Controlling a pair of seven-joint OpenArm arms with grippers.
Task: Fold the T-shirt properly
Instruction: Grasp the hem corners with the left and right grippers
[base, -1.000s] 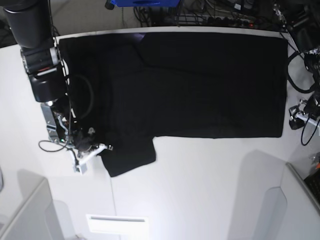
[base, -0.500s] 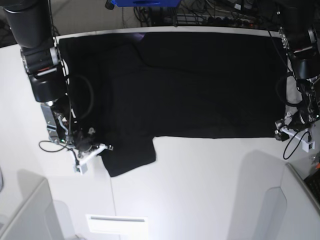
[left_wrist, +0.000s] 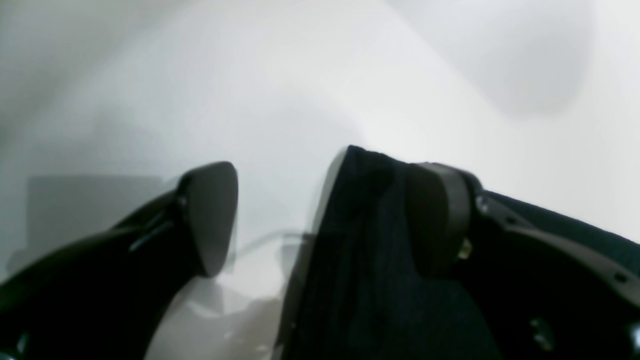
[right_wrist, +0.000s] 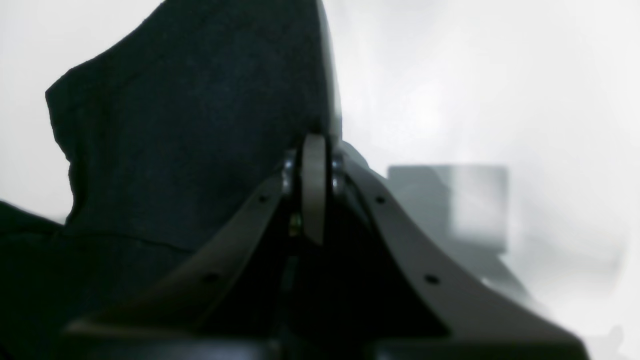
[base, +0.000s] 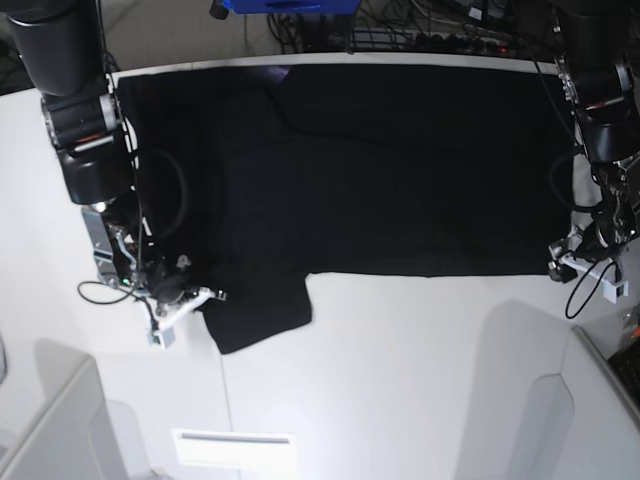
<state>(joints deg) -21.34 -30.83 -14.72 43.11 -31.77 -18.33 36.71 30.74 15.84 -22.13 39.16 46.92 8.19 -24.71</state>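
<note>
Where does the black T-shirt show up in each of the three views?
Base: the T-shirt lies flat across the upper table, sleeve at lower left.
Left wrist: a corner rises at centre-right, between the open fingers of the left gripper.
Right wrist: the sleeve fills the left half, pinched by the shut right gripper.
Shared landmark: the white table.

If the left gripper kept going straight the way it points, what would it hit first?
Probably the T-shirt: its corner already lies between the left gripper's open fingers, white table beyond.
</note>
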